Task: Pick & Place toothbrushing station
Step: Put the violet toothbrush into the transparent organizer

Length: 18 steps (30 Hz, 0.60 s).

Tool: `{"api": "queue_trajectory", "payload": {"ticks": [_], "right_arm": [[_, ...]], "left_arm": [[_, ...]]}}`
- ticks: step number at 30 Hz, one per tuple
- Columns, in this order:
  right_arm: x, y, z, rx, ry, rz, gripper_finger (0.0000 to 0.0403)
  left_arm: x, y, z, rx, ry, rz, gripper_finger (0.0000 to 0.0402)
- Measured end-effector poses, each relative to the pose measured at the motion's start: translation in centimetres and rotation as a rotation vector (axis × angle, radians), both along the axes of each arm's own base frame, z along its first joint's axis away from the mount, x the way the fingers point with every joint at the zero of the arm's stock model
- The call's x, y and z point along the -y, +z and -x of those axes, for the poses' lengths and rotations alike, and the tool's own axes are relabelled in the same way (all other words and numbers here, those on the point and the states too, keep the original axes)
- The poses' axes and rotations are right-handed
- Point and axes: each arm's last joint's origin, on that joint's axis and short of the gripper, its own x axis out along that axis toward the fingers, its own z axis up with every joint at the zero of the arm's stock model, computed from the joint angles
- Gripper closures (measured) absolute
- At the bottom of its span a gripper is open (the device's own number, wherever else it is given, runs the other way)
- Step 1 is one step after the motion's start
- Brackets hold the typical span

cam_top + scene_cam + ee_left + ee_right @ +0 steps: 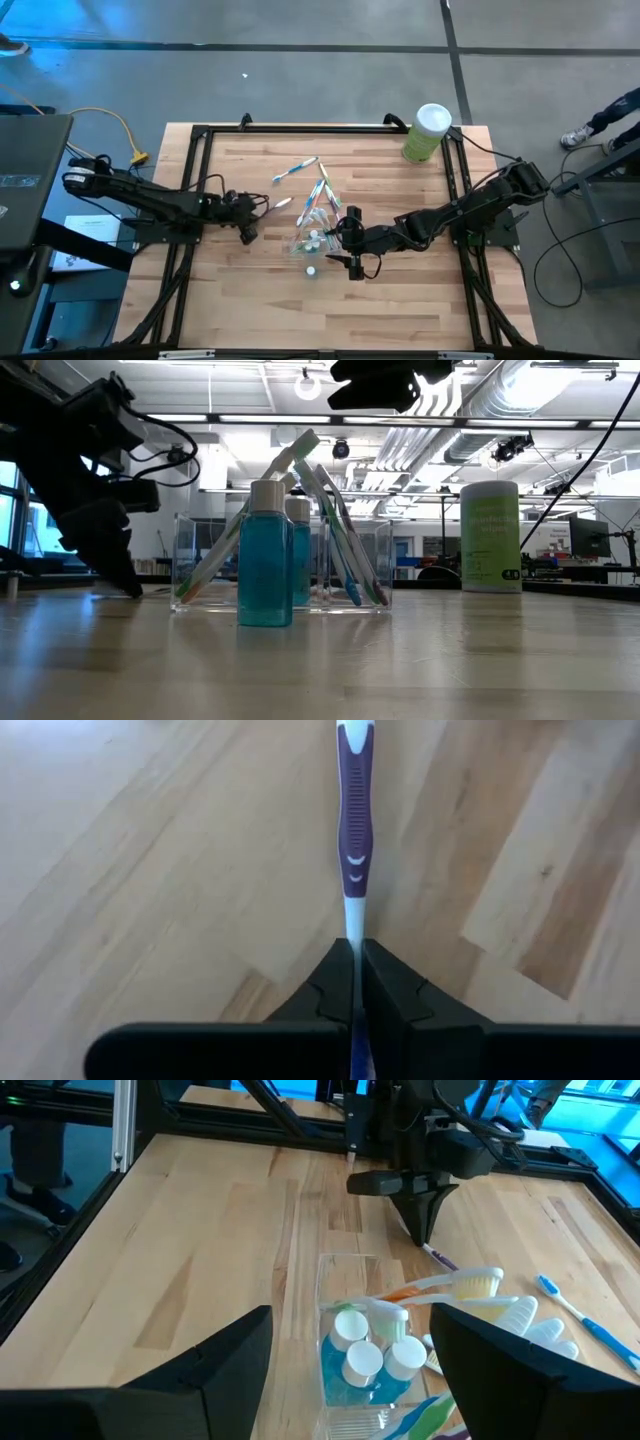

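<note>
My left pincer [355,970] pinches the purple toothbrush [355,810] near its head on the desk [150,870]; the long handle ahead could pivot or slip when lifted.

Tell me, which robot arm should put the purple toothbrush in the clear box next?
The left one, probably. Its left gripper is already shut on the purple toothbrush, near the clear holder. The right gripper hangs open by the holder, holding nothing.

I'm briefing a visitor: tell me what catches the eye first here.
Mid-table, a clear holder bristles with leaning toothbrushes and blue white-capped bottles. Just left of it, the left gripper pinches a purple toothbrush lying on the wood. A green canister stands at the far right corner.
</note>
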Motion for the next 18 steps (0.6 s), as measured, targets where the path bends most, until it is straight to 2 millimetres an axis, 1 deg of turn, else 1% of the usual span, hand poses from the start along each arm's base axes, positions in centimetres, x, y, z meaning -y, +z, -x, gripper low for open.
{"api": "queue_trajectory", "payload": {"ticks": [6, 18], "right_arm": [[0.0, 0.0, 0.0, 0.000, 0.000, 0.000, 0.0140], [0.0, 0.0, 0.0, 0.000, 0.001, 0.002, 0.0140]], "left_arm": [[0.4, 0.5, -0.1, 0.051, -0.032, -0.014, 0.0398], [0.8, 2.3, -0.3, 0.239, 0.052, -0.180, 0.0399]]}}
